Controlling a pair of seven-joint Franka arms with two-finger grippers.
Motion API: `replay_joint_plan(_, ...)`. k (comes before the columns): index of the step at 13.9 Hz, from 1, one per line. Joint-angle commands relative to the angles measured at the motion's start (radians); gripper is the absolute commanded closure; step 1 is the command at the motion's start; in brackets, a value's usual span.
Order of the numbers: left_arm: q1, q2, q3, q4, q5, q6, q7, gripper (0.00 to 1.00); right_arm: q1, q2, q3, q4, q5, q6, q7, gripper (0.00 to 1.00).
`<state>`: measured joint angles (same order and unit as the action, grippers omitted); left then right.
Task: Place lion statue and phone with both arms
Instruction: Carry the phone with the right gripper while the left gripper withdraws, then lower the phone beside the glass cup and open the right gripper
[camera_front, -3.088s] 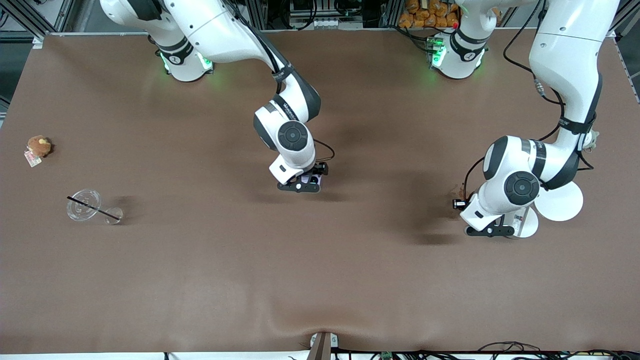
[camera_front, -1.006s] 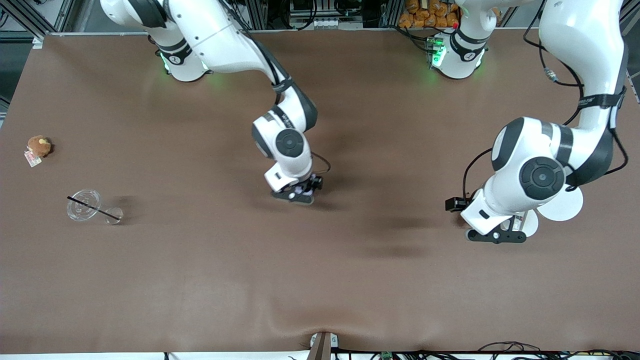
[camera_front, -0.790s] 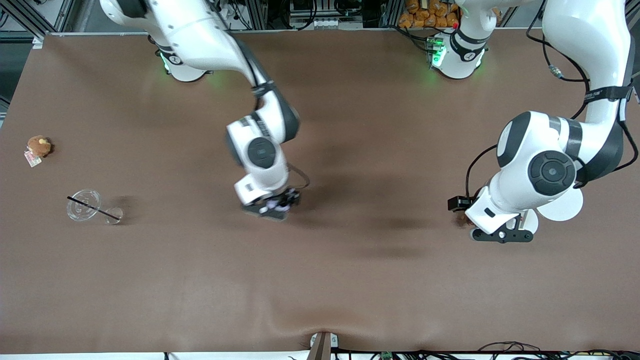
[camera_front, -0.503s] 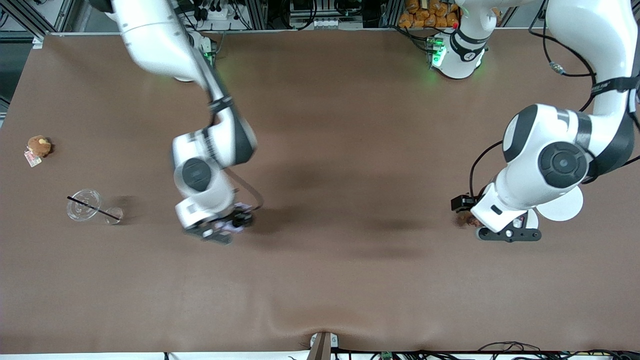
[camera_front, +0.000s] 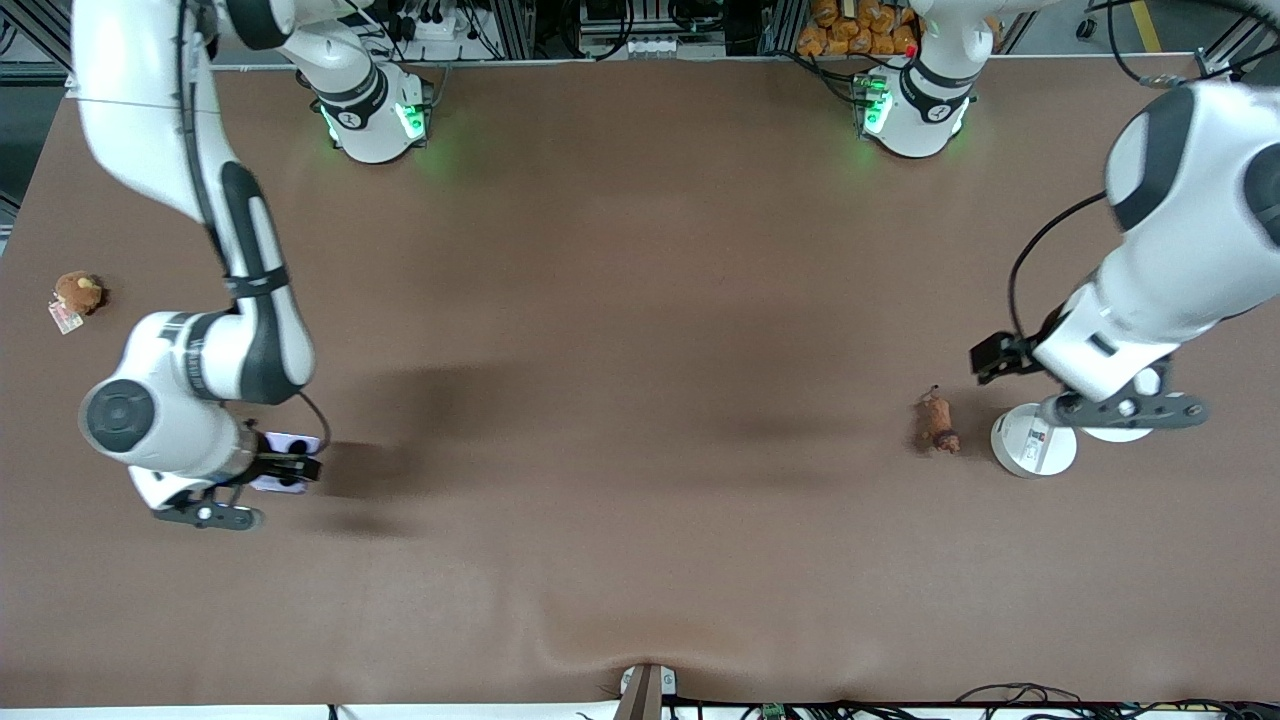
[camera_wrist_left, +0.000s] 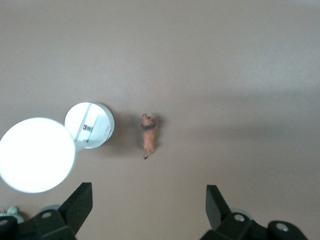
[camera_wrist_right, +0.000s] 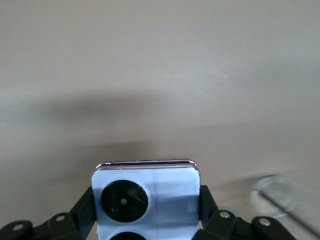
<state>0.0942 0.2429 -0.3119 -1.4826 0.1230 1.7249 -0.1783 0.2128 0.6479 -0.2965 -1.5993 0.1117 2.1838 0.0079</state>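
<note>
The lion statue, a tiny reddish-brown figurine, lies on the table at the left arm's end; it also shows in the left wrist view. My left gripper hangs open and empty in the air over the white discs beside the statue; in its wrist view the jaws stand wide apart. My right gripper is shut on the lavender phone over the right arm's end of the table. The right wrist view shows the phone clamped between the fingers of the gripper, black camera circles facing up.
Two white round discs lie beside the lion statue, toward the left arm's end. A brown plush toy with a tag sits at the right arm's end. A clear cup lies near the right gripper.
My right arm has swung from the table's middle to its own end, carrying the phone. My left gripper has risen and moved off toward its end, uncovering the lion statue.
</note>
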Motion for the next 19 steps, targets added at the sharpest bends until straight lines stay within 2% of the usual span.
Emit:
replay_joint_plan(1, 0.002, -0.094, 0.042, -0.016, -0.043, -0.098, 0.098, 0.00, -0.052, 0.004, 0.027, -0.025, 0.026, -0.013, -0.088, 0.91)
replay_joint_plan(2, -0.001, -0.121, 0.077, -0.016, -0.074, -0.135, 0.129, 0.00, -0.053, 0.012, 0.027, -0.034, 0.028, -0.006, -0.100, 0.91)
replay_joint_plan(4, -0.048, -0.178, 0.198, -0.019, -0.129, -0.179, 0.195, 0.00, -0.053, 0.032, 0.027, -0.036, 0.028, 0.011, -0.108, 0.91)
replay_joint_plan(9, -0.039, -0.283, 0.284, -0.042, -0.154, -0.359, 0.269, 0.00, -0.064, 0.073, 0.027, -0.079, 0.028, 0.114, -0.143, 0.91)
replay_joint_plan(12, -0.045, -0.318, 0.343, -0.062, -0.145, -0.366, 0.338, 0.00, -0.073, 0.095, 0.028, -0.077, 0.033, 0.149, -0.140, 0.88)
replay_joint_plan(13, -0.051, -0.315, 0.347, -0.062, -0.140, -0.363, 0.338, 0.00, -0.075, 0.099, 0.028, -0.076, 0.033, 0.151, -0.137, 0.70)
replay_joint_plan(14, -0.059, -0.310, 0.350, -0.062, -0.138, -0.349, 0.338, 0.00, -0.076, 0.101, 0.028, -0.076, 0.033, 0.151, -0.134, 0.21)
replay_joint_plan(15, -0.073, -0.303, 0.352, -0.059, -0.131, -0.323, 0.338, 0.00, -0.076, 0.102, 0.028, -0.076, 0.033, 0.152, -0.131, 0.00)
replay_joint_plan(19, -0.086, -0.281, 0.361, -0.062, -0.120, -0.286, 0.303, 0.00, -0.067, 0.093, 0.027, -0.068, 0.033, 0.139, -0.132, 0.00)
